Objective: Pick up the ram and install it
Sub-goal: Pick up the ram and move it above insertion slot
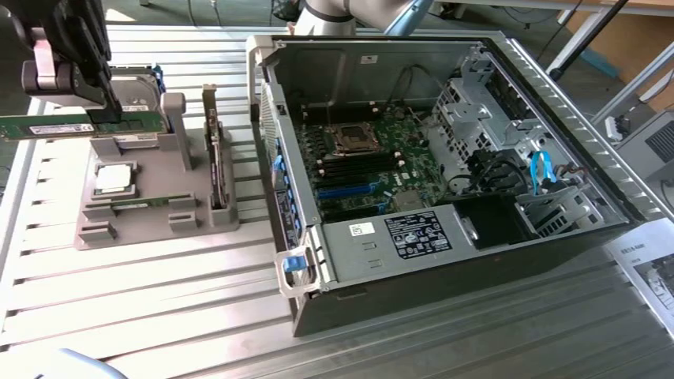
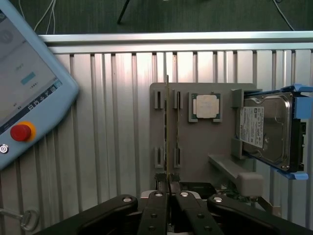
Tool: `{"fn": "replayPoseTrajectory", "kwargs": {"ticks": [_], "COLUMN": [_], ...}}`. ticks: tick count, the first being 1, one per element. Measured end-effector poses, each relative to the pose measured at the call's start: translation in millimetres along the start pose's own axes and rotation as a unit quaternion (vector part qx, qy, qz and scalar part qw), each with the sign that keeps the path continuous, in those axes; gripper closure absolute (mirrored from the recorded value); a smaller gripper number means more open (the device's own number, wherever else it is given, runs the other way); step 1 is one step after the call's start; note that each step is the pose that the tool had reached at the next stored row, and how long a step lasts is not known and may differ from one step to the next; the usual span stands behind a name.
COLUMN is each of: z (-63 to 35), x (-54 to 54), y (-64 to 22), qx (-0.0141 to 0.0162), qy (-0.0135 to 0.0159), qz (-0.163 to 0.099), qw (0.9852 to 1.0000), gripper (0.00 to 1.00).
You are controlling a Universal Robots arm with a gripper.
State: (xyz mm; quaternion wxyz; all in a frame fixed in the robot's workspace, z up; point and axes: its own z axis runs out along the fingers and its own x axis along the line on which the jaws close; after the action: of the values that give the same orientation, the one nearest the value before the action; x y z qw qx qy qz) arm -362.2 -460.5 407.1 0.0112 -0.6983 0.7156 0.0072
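- We find the ram (image 1: pixel 47 128) held level in the gripper (image 1: pixel 103 118). It hangs above the holder (image 1: pixel 158 213) at the exterior view's left, well apart from the case (image 1: pixel 443 304).
- The gripper is closed on the ram. In the wrist view the ram (image 2: pixel 167 127) shows as a thin edge running out from between the gripper (image 2: pixel 169 188) jaws, which pinch its two faces.
- Just beside the ram stand the hard drive (image 1: pixel 137 91) and the holder's posts. The CPU (image 1: pixel 114 178) lies below it, and the card (image 1: pixel 216 170) stands upright nearby.
- Risk, slip or twist: the board is thin and the hold narrow, so we judge that a knock on the overhanging end could turn it in the jaws.
- Risk, collision: the long overhang could catch the hard drive, a post or the case rim on any sideways travel.
- Risk, misfit: the slots (image 1: pixel 328 170) lie deep among other parts. A tilted or reversed ram would jam there, and pressing on it could bend it.
- Cut off: the exterior view's left edge crops one end of the ram.
- Hard to tell: the ram's notch, how far along its length the grip sits, and whether the slot latches stand open.
- A pendant (image 2: pixel 29 93) lies on the table, partly out of frame.
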Motion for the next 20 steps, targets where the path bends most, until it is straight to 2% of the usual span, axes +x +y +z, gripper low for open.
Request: {"fn": "replayPoseTrajectory", "kwargs": {"ticks": [12,20], "z": [-0.2,-0.1], "x": [0.0,-0.3], "y": [-0.5,-11.8], "qx": [-0.0001,-0.0001], "qy": [0.0001,0.0001], "qz": [0.0,0.0], "qw": [1.0,1.0], "gripper": [0.88,0.88]}}
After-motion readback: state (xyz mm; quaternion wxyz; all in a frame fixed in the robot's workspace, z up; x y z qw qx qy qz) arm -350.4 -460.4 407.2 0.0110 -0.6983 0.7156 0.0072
